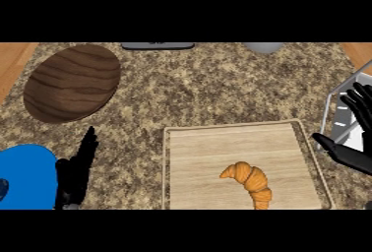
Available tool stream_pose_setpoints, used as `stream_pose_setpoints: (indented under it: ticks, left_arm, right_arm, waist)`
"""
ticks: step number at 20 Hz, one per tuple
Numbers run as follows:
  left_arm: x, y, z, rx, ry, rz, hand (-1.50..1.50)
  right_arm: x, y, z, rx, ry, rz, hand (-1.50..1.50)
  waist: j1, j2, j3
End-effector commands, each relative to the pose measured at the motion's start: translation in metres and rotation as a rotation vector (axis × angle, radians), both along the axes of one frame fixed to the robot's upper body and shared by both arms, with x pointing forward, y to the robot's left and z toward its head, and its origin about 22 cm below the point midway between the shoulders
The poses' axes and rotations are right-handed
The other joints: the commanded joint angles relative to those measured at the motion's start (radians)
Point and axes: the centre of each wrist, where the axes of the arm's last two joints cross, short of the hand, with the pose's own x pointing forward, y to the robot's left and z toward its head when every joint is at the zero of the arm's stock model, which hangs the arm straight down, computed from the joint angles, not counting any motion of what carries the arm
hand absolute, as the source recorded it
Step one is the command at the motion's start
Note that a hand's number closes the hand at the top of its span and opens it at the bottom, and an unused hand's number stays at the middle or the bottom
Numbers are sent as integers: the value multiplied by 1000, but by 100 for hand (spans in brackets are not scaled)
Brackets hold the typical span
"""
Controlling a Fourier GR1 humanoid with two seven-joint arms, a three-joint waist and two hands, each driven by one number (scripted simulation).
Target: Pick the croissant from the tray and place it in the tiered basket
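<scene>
Right hand: the black right hand (357, 158) shows at 3 o'clock, spread wide, fingers straight and thumb held apart, holding nothing.
Left hand: the black left hand (76, 170) rests at 8 o'clock, fingers straight and pressed together, holding nothing.
Croissant: the golden-brown curved croissant (251, 182) lies on the tray toward its 6 o'clock edge, at 8 o'clock from the right hand and apart from it.
Tray: the light wooden rectangular tray (218, 147) sits on the speckled stone table (218, 88).
Basket: the white wire tiered basket (335, 106) is at the 3 o'clock edge, beside the right hand and only partly in view.
Progress: by my judgement nothing is done yet; grasping, lifting, carrying and placing all remain.
</scene>
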Motion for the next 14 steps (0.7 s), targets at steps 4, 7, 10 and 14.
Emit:
stream_pose_setpoints:
  ticks: [4, 7, 10, 14]
  left_arm:
    - [-6, -4, -8, 2, 24, 9, 0]
    - [-10, -6, -13, -4, 26, -2, 0]
    - [-2, -1, -6, 7, 21, -7, 0]
    - [-2, -2, 4, -8, 29, 0, 0]
  right_arm:
    - [-46, -1, 34, -259, 214, 195, -150]
    - [-47, 1, 54, -451, 331, 294, -150]
    - [-57, 9, 76, -667, 386, 332, -150]
    - [-71, 28, 101, -890, 444, 287, -150]
  waist:
    - [-12, -2, -5]
    - [1, 1, -6]
    - [-3, 0, -6]
    - [0, -2, -4]
